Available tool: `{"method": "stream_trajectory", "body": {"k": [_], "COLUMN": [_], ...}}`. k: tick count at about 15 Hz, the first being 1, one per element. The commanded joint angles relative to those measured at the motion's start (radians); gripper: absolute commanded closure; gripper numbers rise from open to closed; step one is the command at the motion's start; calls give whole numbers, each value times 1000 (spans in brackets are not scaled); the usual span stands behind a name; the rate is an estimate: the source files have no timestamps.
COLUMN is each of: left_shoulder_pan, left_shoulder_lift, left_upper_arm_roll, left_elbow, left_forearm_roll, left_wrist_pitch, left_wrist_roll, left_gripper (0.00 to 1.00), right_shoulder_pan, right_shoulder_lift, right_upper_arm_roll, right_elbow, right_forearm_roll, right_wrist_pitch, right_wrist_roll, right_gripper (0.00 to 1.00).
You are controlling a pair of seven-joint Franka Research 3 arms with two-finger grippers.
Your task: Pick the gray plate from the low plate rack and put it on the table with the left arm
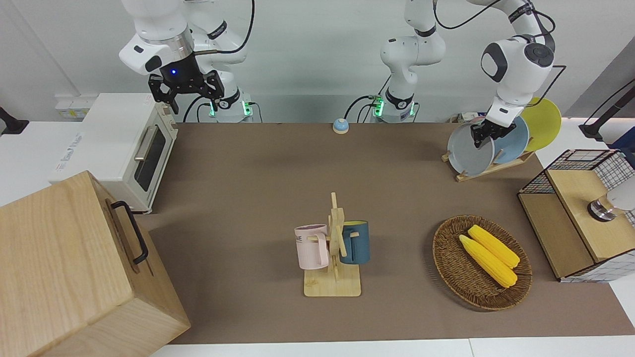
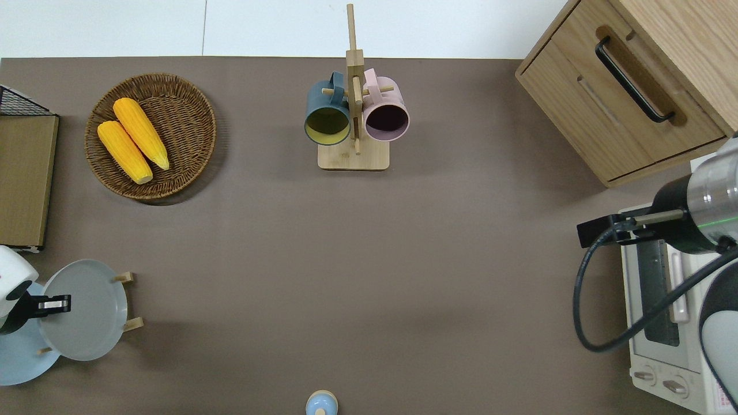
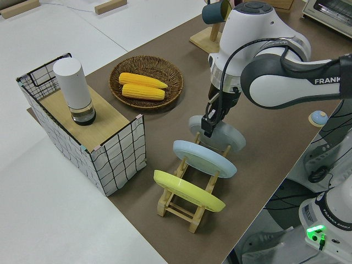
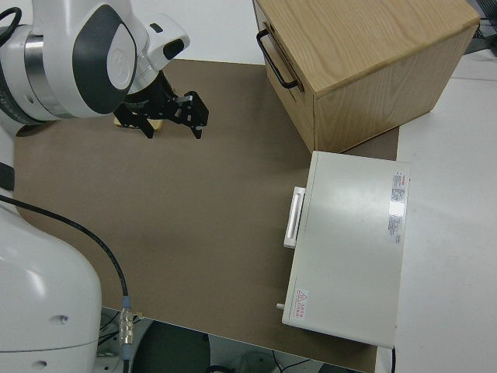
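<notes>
Gray plate (image 1: pixel 469 150) sitting tilted in low plate rack (image 3: pixel 190 198), left gripper (image 1: pixel 488 133) clenching fingers on its upper rim. Grasp looking done; lifting out and setting down on table (image 2: pixel 369 259) remaining. Right arm parked.

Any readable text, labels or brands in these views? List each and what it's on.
"FRANKA": on the left arm forearm.
"FRANKA EMIKA", small: on the arm base.
"ME", partial: on the pink mug.
Toaster oven labels: too small to read.
Mug stand base mark: unreadable.
</notes>
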Motion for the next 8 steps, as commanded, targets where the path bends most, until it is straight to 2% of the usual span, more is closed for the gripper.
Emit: {"method": "stream_trajectory", "body": {"k": [1, 5, 8], "left_shoulder_pan": [4, -2, -10], "left_shoulder_lift": [-23, -29, -26], "left_upper_arm_roll": [0, -3, -17], "left_elbow": [-28, -7, 64], "left_forearm_roll": [19, 18, 18], "left_wrist_pitch": [21, -15, -98], "left_wrist_roll": [-5, -9, -12], "left_gripper": [1000, 1000, 1000], "right_shoulder_pan": [-10, -10, -10], "right_shoulder_lift": [-2, -2, -2], "right_upper_arm_roll": [6, 6, 6], "right_elbow": [6, 6, 6], "right_forearm_roll": [10, 10, 10], "right_wrist_pitch": [-14, -14, -14], "right_wrist_roll": [0, 0, 0], "right_gripper": [11, 11, 11]}}
